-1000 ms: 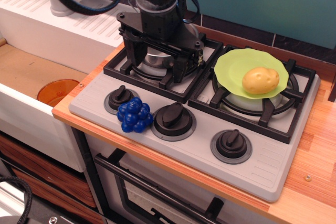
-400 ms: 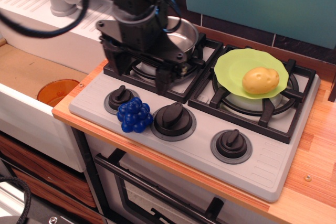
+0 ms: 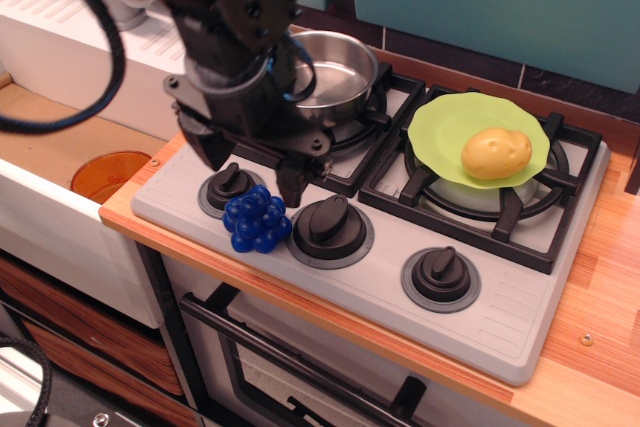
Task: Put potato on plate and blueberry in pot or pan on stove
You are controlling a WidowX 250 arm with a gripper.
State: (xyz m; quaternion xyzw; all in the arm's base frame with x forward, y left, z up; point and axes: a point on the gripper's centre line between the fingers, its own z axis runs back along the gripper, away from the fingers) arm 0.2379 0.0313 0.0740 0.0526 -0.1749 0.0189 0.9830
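Observation:
The pale yellow potato (image 3: 496, 153) lies on the lime-green plate (image 3: 450, 127), which rests on the right burner of the grey stove (image 3: 500, 322). The deep-blue blueberry cluster (image 3: 256, 219) sits on the stove's front left, between the left and middle knobs. The shiny steel pot (image 3: 335, 69) stands on the left burner. My black gripper (image 3: 250, 169) is open and empty, fingers pointing down, just above and behind the blueberry, with one finger (image 3: 290, 185) near the berries' right side.
An orange round dish (image 3: 108, 175) lies in the sink at the left. A white drainboard (image 3: 70, 27) runs behind it. Three black knobs line the stove front, the right one (image 3: 441, 276) nearest the edge. Wooden counter (image 3: 610, 307) lies to the right.
My gripper has moved from over the pot on the left burner forward and left, down toward the blueberry. The pot is now uncovered. The potato, plate and blueberry have not moved.

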